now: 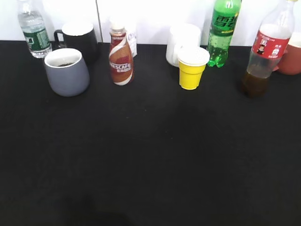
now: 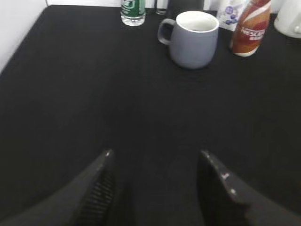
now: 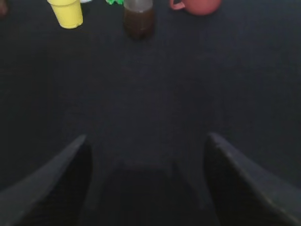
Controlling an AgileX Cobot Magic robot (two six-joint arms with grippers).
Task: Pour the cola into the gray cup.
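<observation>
The cola bottle, clear with a red label and dark liquid low in it, stands at the back right; its base shows in the right wrist view. The gray cup stands at the back left, with a little dark liquid inside; it also shows in the left wrist view, handle to the left. My left gripper is open and empty, well short of the cup. My right gripper is open and empty, well short of the bottle. Neither gripper shows in the exterior view.
Along the back stand a water bottle, a black mug, a Nescafe bottle, a white mug, a yellow cup, a green soda bottle and a red mug. The black table spreads in front.
</observation>
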